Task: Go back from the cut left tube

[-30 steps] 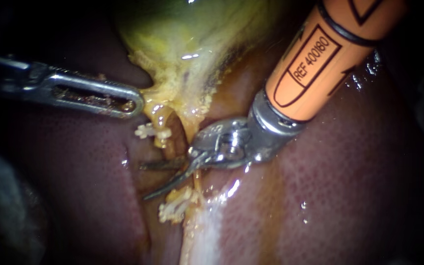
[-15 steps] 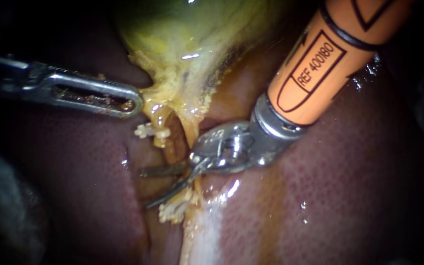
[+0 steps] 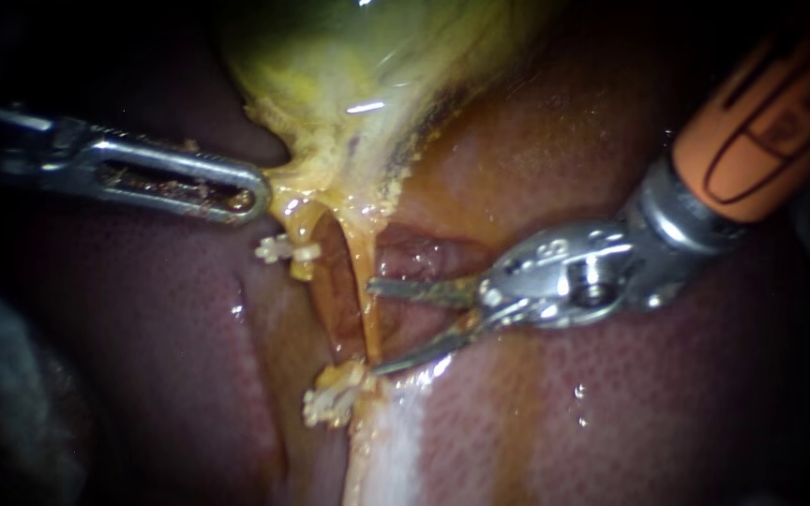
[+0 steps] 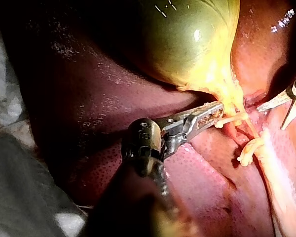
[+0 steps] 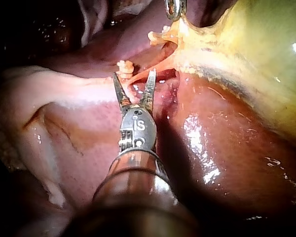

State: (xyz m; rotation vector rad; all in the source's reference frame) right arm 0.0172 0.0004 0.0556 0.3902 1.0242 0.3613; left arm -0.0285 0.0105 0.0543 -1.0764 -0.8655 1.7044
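The left tube is cut. Its upper stump (image 3: 298, 236) hangs from the gallbladder (image 3: 358, 75) with a white clip (image 3: 285, 250), and its lower stump bears another white clip (image 3: 328, 401). An uncut tube (image 3: 365, 300) runs just to their right. My right instrument (image 3: 371, 327) has its two thin blades open, the tips right beside this uncut tube and holding nothing. The right wrist view shows the blades (image 5: 133, 74) spread with that tube (image 5: 138, 76) across their tips. My left instrument (image 3: 236, 192) is shut on the gallbladder's yellow neck tissue, also seen in the left wrist view (image 4: 209, 114).
Dark red liver (image 3: 611, 412) lies under and around both instruments. A pale whitish band (image 3: 391, 440) runs down from the lower clip. Gauze or cloth (image 4: 19, 187) lies beside the liver behind my left instrument.
My right instrument has drawn back to the right, from across the cut left tube to the right side of the uncut tube, blades still open. My left instrument has held still.
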